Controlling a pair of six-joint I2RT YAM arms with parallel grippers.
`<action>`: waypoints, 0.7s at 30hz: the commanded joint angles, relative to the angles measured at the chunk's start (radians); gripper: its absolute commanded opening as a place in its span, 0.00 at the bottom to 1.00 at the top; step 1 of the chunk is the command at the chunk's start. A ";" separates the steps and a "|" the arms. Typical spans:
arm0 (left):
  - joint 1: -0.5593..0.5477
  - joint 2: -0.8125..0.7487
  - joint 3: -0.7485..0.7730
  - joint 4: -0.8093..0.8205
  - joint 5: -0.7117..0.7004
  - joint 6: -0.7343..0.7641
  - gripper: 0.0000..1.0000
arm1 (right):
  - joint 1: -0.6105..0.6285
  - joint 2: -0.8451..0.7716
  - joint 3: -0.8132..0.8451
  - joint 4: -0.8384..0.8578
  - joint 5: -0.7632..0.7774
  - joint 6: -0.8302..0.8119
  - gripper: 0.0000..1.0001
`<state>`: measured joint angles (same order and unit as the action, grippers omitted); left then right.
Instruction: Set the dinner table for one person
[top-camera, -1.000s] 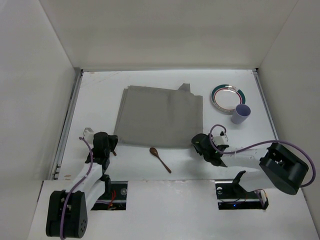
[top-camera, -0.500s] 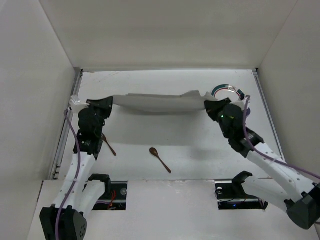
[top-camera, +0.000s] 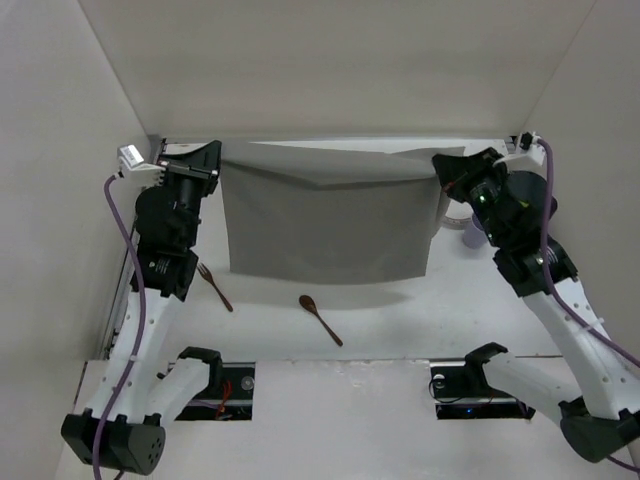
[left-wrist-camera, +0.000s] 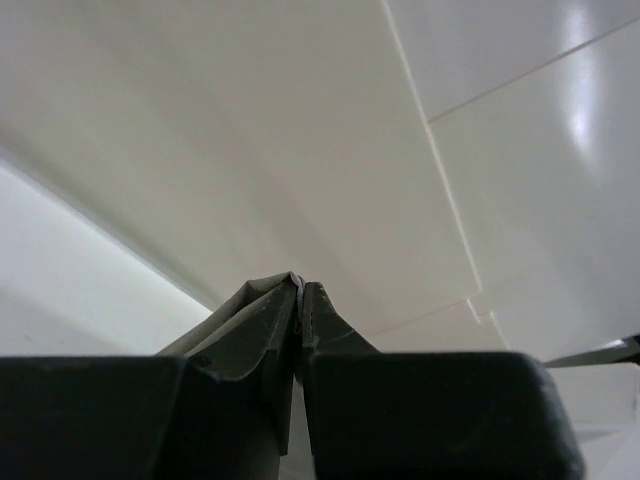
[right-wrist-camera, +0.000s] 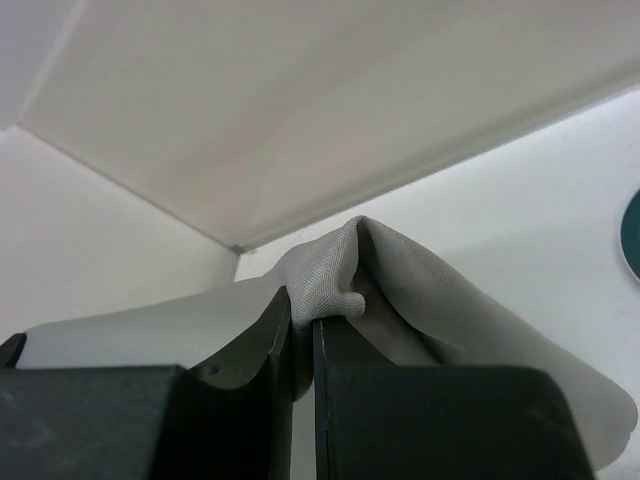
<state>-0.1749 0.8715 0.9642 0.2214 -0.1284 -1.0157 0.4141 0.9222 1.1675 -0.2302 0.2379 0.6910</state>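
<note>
A grey cloth placemat (top-camera: 330, 230) hangs spread like a sheet above the white dinner table (top-camera: 400, 310), stretched between both arms. My left gripper (top-camera: 218, 153) is shut on its top left corner, and a thin cloth edge shows between the closed fingertips in the left wrist view (left-wrist-camera: 300, 290). My right gripper (top-camera: 442, 166) is shut on the top right corner. In the right wrist view the bunched cloth (right-wrist-camera: 430, 290) pokes out above the closed jaws of that gripper (right-wrist-camera: 303, 322). A fork (top-camera: 213, 285) and a brown spoon (top-camera: 320, 318) lie on the table in front of the hanging cloth.
A sliver of a lilac cup (top-camera: 468, 238) shows behind the right arm. A plate's teal rim (right-wrist-camera: 634, 230) is at the edge of the right wrist view. White walls close in the table at the back and on both sides.
One second ago the placemat lay flat, with both grippers low at its near corners. Both arms have since risen and moved back, lifting it off the table so it hangs spread.
</note>
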 joint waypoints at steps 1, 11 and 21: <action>0.033 0.075 0.027 0.078 -0.221 0.049 0.00 | -0.093 0.102 0.023 0.035 0.011 -0.045 0.01; 0.116 0.463 0.378 0.056 -0.117 0.026 0.00 | -0.206 0.611 0.548 0.033 -0.224 0.010 0.00; 0.160 0.284 -0.012 0.169 -0.102 -0.039 0.00 | -0.206 0.523 0.220 0.242 -0.281 -0.013 0.02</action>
<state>-0.0723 1.2400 1.1435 0.2874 -0.1341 -1.0183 0.2375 1.4792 1.5543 -0.1406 -0.0681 0.7063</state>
